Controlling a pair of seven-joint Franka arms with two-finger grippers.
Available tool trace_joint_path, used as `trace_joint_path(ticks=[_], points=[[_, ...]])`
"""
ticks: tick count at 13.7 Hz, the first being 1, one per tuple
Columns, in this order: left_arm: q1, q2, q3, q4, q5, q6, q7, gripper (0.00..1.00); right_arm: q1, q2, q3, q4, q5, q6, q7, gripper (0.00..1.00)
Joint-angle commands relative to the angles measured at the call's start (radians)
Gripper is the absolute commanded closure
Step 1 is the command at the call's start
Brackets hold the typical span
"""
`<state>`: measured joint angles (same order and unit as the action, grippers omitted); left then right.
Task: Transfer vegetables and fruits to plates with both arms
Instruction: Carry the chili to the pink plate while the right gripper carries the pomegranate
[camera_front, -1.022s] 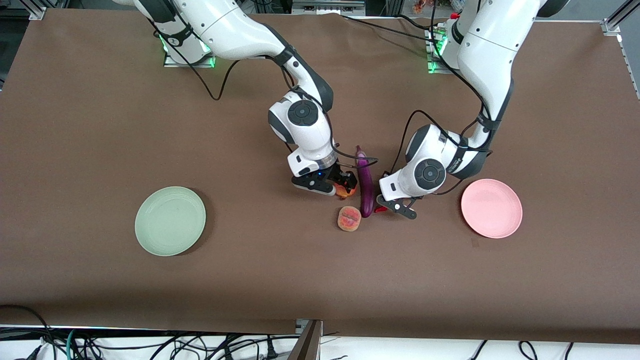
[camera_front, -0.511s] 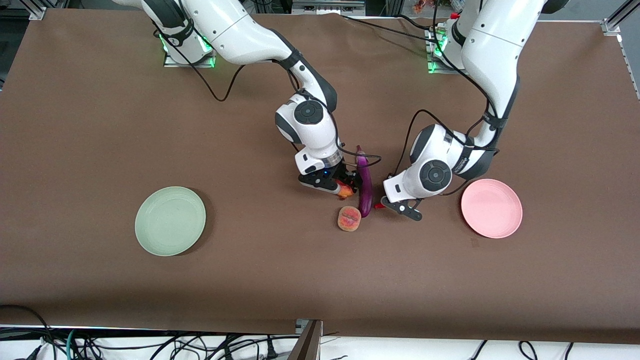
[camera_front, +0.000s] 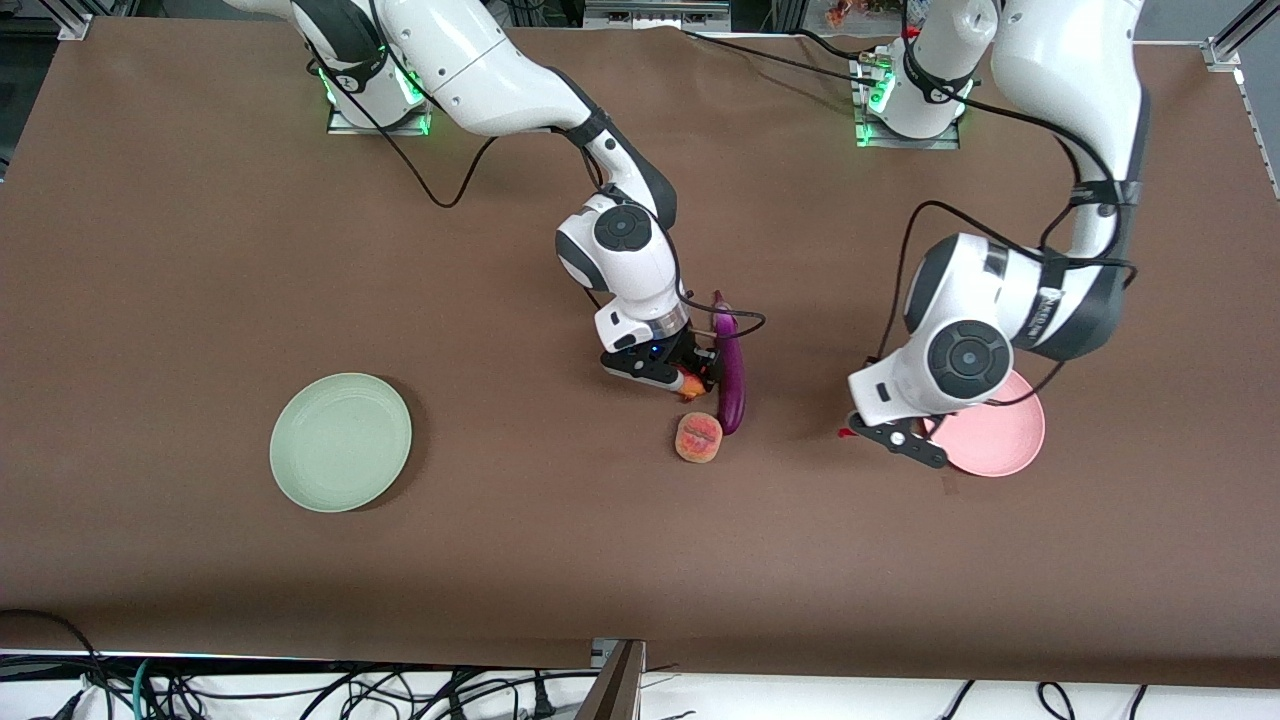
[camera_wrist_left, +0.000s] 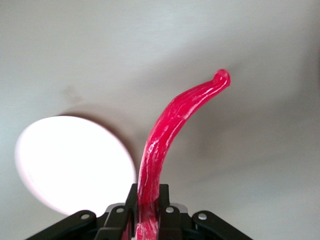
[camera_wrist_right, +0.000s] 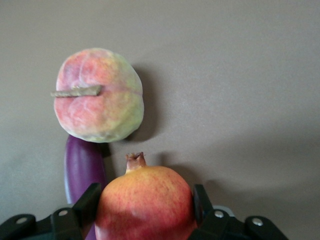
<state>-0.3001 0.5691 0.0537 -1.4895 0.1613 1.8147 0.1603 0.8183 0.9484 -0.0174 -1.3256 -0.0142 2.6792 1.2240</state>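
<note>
Progress is seen mainly on the left arm's side: the left claw, which was low beside the eggplant a second ago, is now carried toward the left arm's end of the counter and hangs at the rim of the pink plate. It is clenched on the chili pepper, held by its thick end with the curved tip pointing away from the fingers. In the left wrist view the plate is seen as a pale disc beside the pepper, not yet under it, so the vegetable is judged close to delivery but not yet released.

The right claw is moved only slightly over the same second and is kept low beside the eggplant. Its fingers are set against both flanks of the pomegranate, so the fruit is taken as grasped; whether it is lifted off the counter cannot be told. The green plate lies well apart, toward the right arm's end, and nothing is on it.

The chili pepper is glossy, bright red, slim and curved, with faint pale streaks along its length. The pomegranate is round, red shading to yellow near its small brown crown. The peach is flattish, orange-pink with a crease, and rests just beside the eggplant's rounded end, nearer the front camera than the pomegranate. The eggplant is long, slim and shiny purple, and lies untouched.
</note>
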Motion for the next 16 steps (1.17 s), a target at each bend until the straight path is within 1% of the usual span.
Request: trace_joint_path(ticks=[1, 3, 5, 6, 7, 8, 10, 12, 13, 14, 15, 16], points=[[0.091, 0.029, -0.006, 0.02, 0.078, -0.014, 0.137, 0.99, -0.017, -0.061, -0.009, 0.019, -0.02, -0.095, -0.006, 0.78], [0.137, 0.067, -0.006, 0.017, 0.08, 0.006, 0.209, 0.97, -0.056, -0.138, -0.004, 0.016, -0.007, -0.232, -0.111, 0.78], [0.17, 0.096, -0.006, 0.006, 0.08, 0.038, 0.24, 0.92, -0.121, -0.192, -0.006, 0.011, -0.006, -0.376, -0.284, 0.78], [0.188, 0.112, -0.008, 0.006, 0.078, 0.038, 0.251, 0.82, -0.172, -0.216, -0.007, 0.008, -0.004, -0.434, -0.388, 0.78], [0.196, 0.117, -0.008, 0.006, 0.073, 0.038, 0.251, 0.48, -0.236, -0.232, -0.006, 0.003, -0.004, -0.49, -0.508, 0.78], [0.196, 0.118, -0.008, 0.008, 0.067, 0.038, 0.245, 0.0, -0.301, -0.249, -0.007, -0.004, -0.003, -0.542, -0.646, 0.78], [0.19, 0.109, -0.009, 0.009, 0.066, 0.032, 0.239, 0.0, -0.434, -0.269, -0.007, -0.044, 0.01, -0.561, -0.908, 0.77], [0.187, 0.092, -0.018, 0.017, 0.06, 0.023, 0.237, 0.0, -0.568, -0.266, -0.009, -0.088, 0.01, -0.546, -1.137, 0.75], [0.187, 0.075, -0.035, 0.014, 0.049, 0.017, 0.236, 0.0, -0.629, -0.26, -0.007, -0.11, 0.011, -0.521, -1.225, 0.75], [0.187, 0.06, -0.067, 0.015, 0.025, -0.009, 0.231, 0.0, -0.68, -0.26, -0.006, -0.147, 0.013, -0.486, -1.289, 0.71], [0.187, 0.049, -0.098, 0.015, -0.024, -0.041, 0.208, 0.0, -0.715, -0.258, -0.006, -0.185, 0.014, -0.445, -1.34, 0.67], [0.185, 0.045, -0.13, 0.015, -0.087, -0.057, 0.135, 0.0, -0.746, -0.258, -0.004, -0.234, 0.034, -0.397, -1.372, 0.48]])
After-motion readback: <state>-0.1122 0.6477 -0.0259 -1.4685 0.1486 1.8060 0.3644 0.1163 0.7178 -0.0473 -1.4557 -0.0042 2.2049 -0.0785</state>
